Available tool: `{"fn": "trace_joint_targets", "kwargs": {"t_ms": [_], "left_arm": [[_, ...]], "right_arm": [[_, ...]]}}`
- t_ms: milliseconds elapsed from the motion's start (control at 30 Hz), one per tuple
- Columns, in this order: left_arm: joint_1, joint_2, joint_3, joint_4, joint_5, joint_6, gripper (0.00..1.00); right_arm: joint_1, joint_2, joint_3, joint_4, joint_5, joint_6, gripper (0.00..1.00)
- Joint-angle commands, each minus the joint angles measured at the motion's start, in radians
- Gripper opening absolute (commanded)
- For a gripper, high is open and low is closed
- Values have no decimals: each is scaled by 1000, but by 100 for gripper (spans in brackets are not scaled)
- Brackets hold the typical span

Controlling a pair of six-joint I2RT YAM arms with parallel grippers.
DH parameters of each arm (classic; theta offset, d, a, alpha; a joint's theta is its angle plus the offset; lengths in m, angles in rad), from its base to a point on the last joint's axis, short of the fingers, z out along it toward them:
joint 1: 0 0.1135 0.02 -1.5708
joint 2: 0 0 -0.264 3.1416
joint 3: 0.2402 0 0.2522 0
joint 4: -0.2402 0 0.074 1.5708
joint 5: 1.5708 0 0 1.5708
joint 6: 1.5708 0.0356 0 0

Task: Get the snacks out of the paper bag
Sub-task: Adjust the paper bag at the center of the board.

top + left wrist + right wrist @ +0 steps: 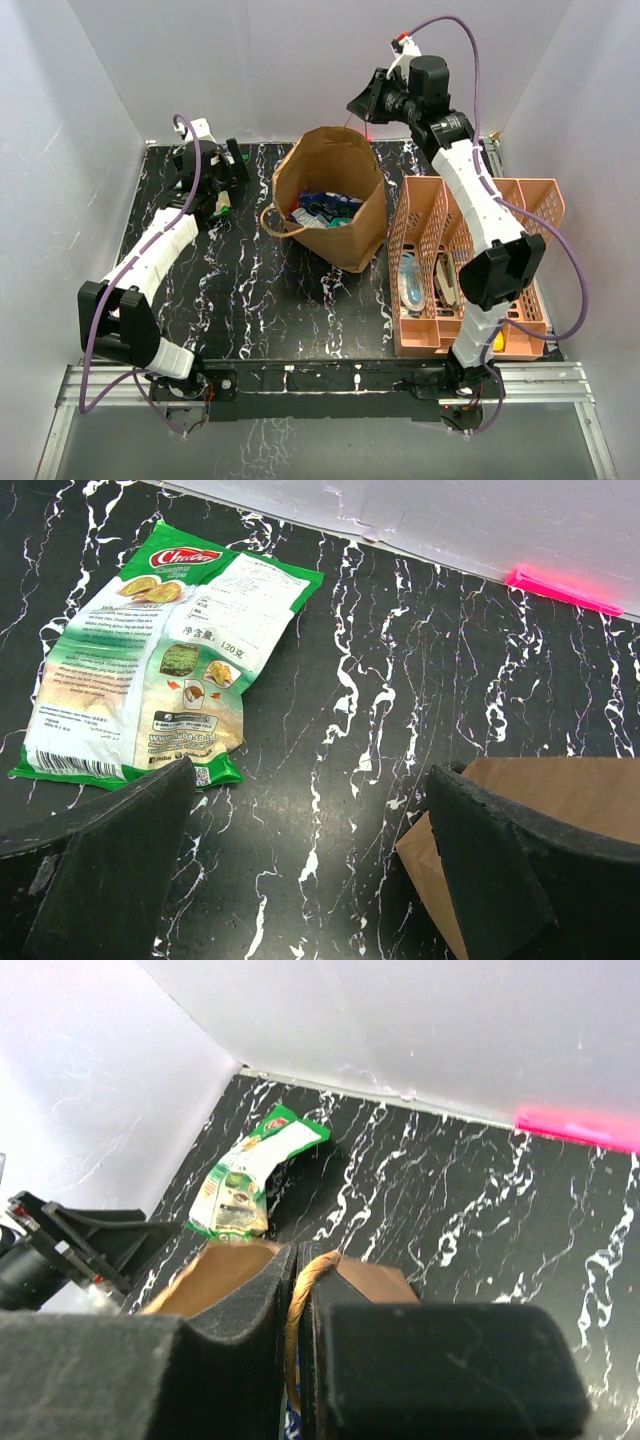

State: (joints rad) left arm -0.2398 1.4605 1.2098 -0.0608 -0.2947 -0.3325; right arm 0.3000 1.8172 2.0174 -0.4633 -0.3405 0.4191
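The brown paper bag [362, 235] stands open at the table's middle back, with several snacks [325, 208] inside, blue and red ones showing. My right gripper [300, 1260] is above the bag's far rim, shut on its twisted paper handle [298, 1305], with the bag [225, 1275] below it. One green-white snack [160, 660] lies flat on the black marble table to the bag's left, also seen in the right wrist view as the green-white snack [250, 1175]. My left gripper [310, 780] hangs open above that packet, holding nothing.
A salmon-pink perforated organiser [470, 270] with pale stationery stands at the right, under my right arm. The bag's near handle [270, 220] loops out on its left side. White walls close in the back and both sides. A pink strip [560, 590] lies along the back wall's foot.
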Motion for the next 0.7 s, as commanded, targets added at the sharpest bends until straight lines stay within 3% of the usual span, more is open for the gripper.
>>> {"fn": "trace_joint_targets", "kwargs": {"t_ms": [0, 233, 500, 667], "left_arm": [[-5, -44, 3, 5, 3, 7, 98], [-5, -35, 3, 4, 6, 6, 99], [-5, -17, 12, -2, 13, -1, 98], [-5, -16, 8, -3, 22, -7, 98]], "right_arm": [[-73, 80, 175, 62, -108, -39, 8], [-185, 274, 470, 76, -293, -13, 8], [-211, 235, 393, 183, -387, -39, 8], [-208, 273, 463, 164, -418, -30, 8]]}}
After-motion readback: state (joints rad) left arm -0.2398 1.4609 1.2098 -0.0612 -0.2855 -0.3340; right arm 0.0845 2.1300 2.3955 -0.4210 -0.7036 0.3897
